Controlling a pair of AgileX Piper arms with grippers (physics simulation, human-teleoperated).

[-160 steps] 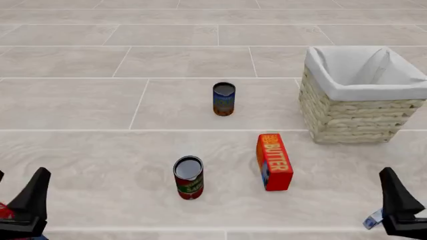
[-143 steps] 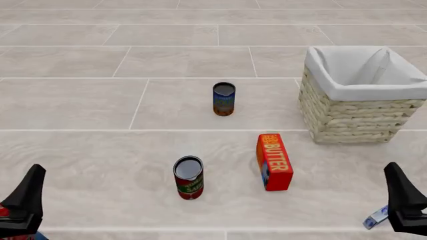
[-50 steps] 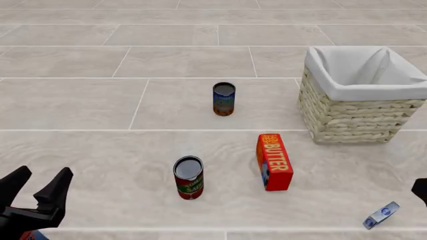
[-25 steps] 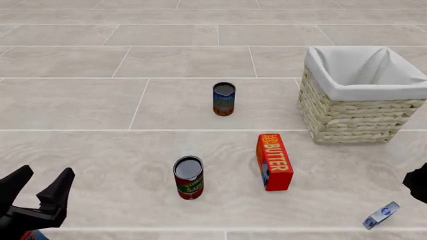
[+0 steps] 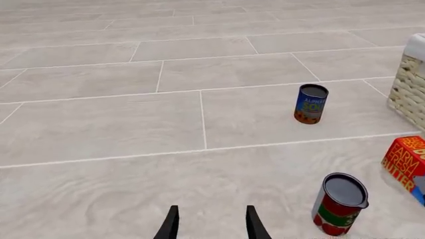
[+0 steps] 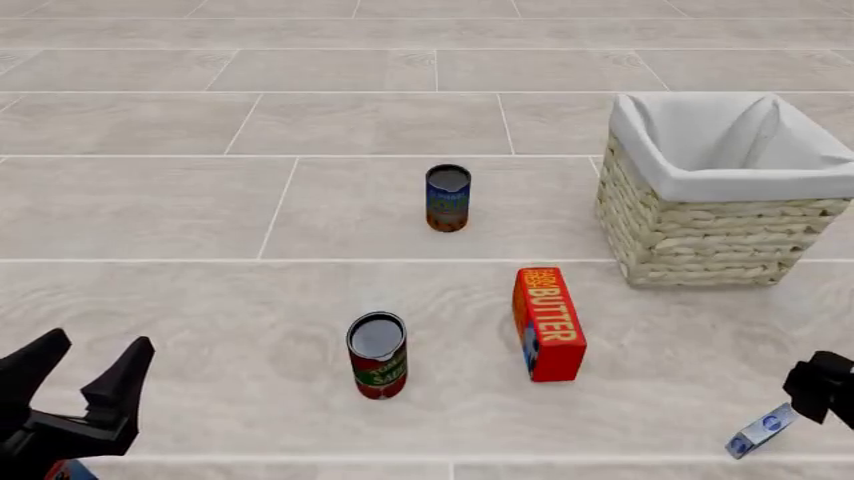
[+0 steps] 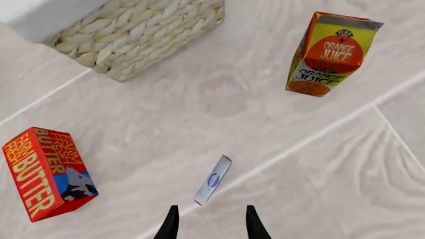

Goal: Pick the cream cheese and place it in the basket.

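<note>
- the cream cheese (image 7: pixel 213 180) lies on the tiled counter (image 6: pixel 200 200) at the near right, just ahead of the right end effector (image 7: pixel 209 222), whose fingers stand apart with nothing between them.
- the basket (image 6: pixel 721 190) sits at the far right, well apart from the cream cheese.
- the butter box (image 6: pixel 549 322) lies between the basket and the red can (image 6: pixel 378 354); a blue can (image 6: pixel 449 197) stands farther back.
- an orange juice carton (image 7: pixel 332 52) shows in the right wrist view.
- the left end effector (image 6: pixel 80 385) hangs parted and empty at the near left.

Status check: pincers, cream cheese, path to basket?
Both pincers open, empty. Right pincer above cream cheese, no contact. Basket beyond; butter box off to the side.
</note>
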